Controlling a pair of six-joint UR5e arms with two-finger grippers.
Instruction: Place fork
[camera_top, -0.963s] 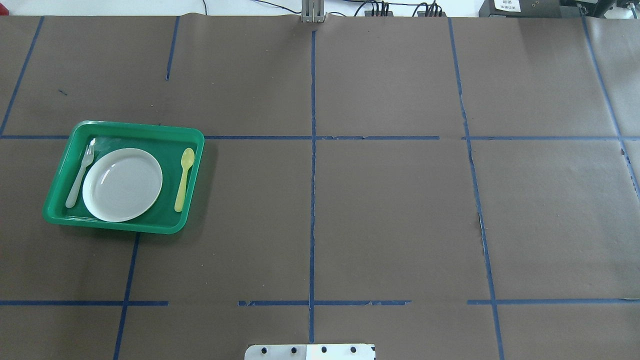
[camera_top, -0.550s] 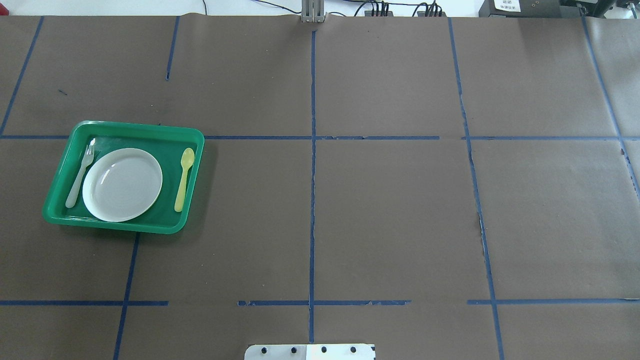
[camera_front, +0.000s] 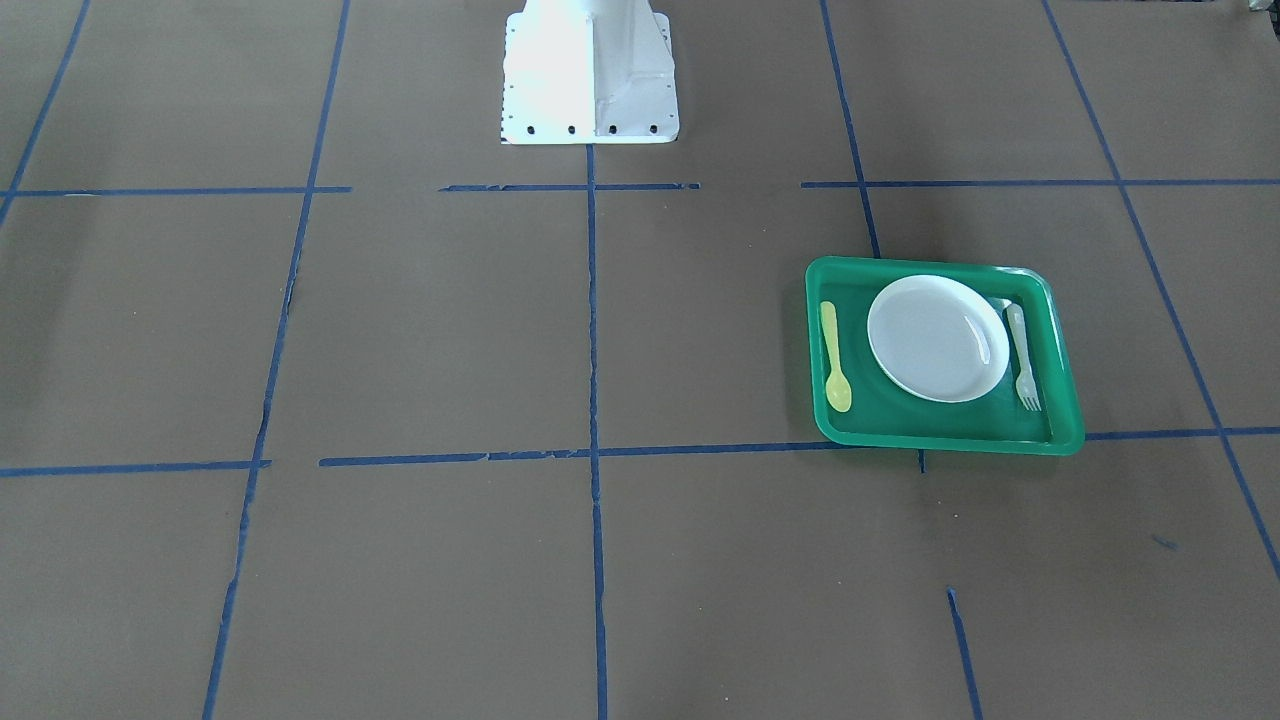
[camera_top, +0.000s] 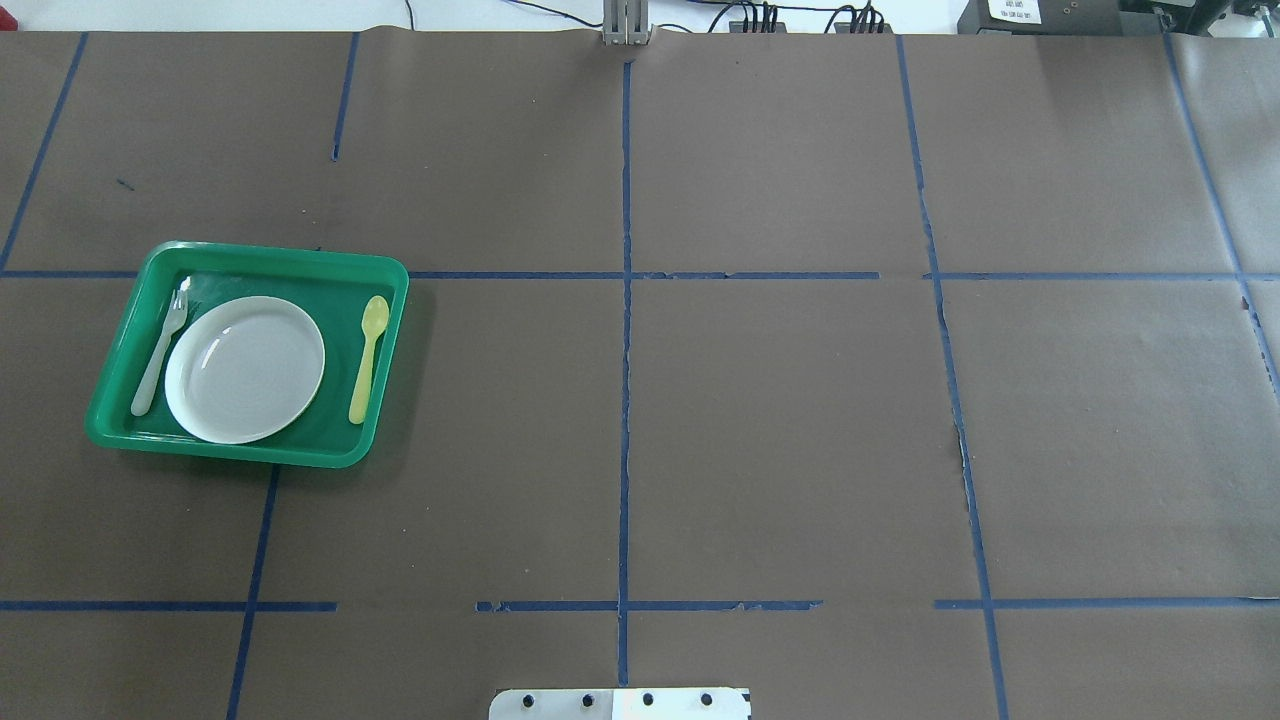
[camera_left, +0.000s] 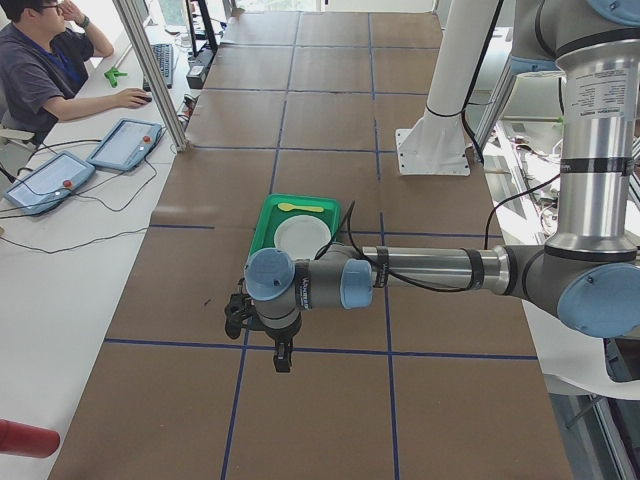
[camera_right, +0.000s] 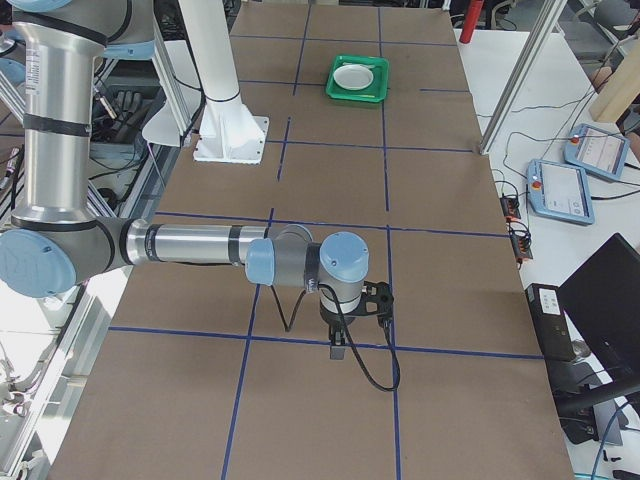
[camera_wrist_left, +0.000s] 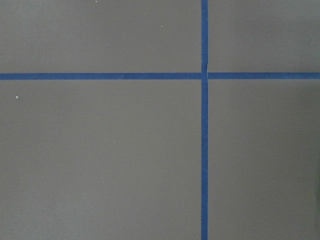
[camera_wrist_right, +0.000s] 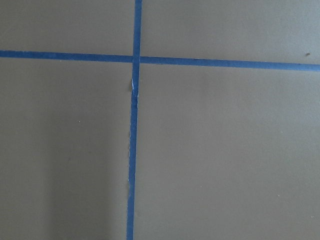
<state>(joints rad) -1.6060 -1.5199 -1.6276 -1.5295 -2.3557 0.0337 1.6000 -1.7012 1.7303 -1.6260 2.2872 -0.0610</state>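
the fork (camera_top: 160, 352) lies in the green tray (camera_top: 230, 448) at 9 o'clock of the white plate (camera_top: 245, 370), with its long axis running 1 to 7 o'clock. the left end effector (camera_left: 284, 362) is nearer, and the tray is at its 12 o'clock. the right end effector (camera_right: 338, 350) is well apart. i cannot tell the opening of either, but both hold nothing.

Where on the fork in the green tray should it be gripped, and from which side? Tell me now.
Grip the fork on its handle near the end closest to the robot, coming straight down. It lies flat in the green tray between its wall and the white plate, so side approaches look blocked; the plate's rim curves away there, probably leaving finger room.
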